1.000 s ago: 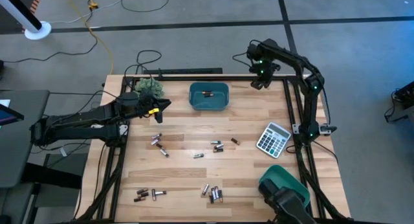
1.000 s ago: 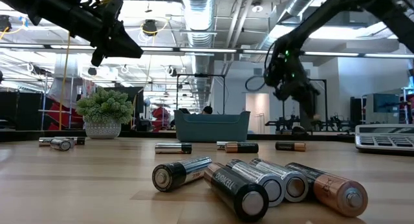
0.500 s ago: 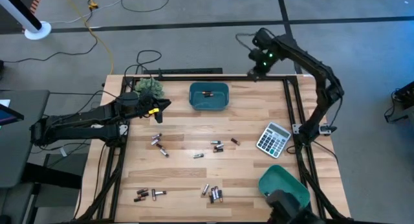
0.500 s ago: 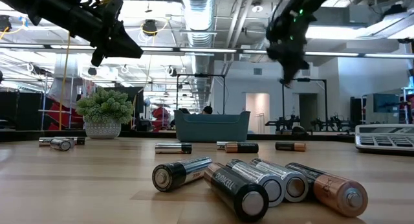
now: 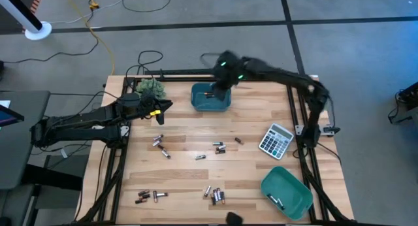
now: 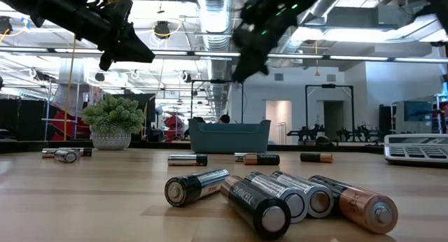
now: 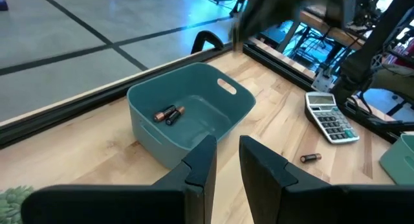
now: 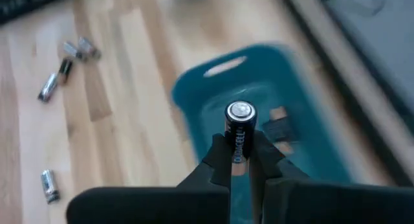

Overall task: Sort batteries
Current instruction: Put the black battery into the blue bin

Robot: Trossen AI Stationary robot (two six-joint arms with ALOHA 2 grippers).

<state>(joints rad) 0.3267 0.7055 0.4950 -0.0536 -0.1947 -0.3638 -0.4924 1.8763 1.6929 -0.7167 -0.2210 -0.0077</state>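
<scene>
Watching left tool (image 5: 162, 110) parked at 10 o'clock, fingers slightly parted, empty. Right tool (image 8: 240, 160) just swung in from the table's 1 o'clock corner, clenched on a battery (image 8: 239, 130), now over the far teal bin (image 5: 210, 106). I'd release next.

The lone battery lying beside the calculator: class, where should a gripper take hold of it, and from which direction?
Grip the lone battery across the middle of its barrel, coming straight down from above. It lies flat on the table with bare wood all round, the calculator well clear, so fingers can probably straddle it crosswise; gripping its ends risks it slipping out.
</scene>
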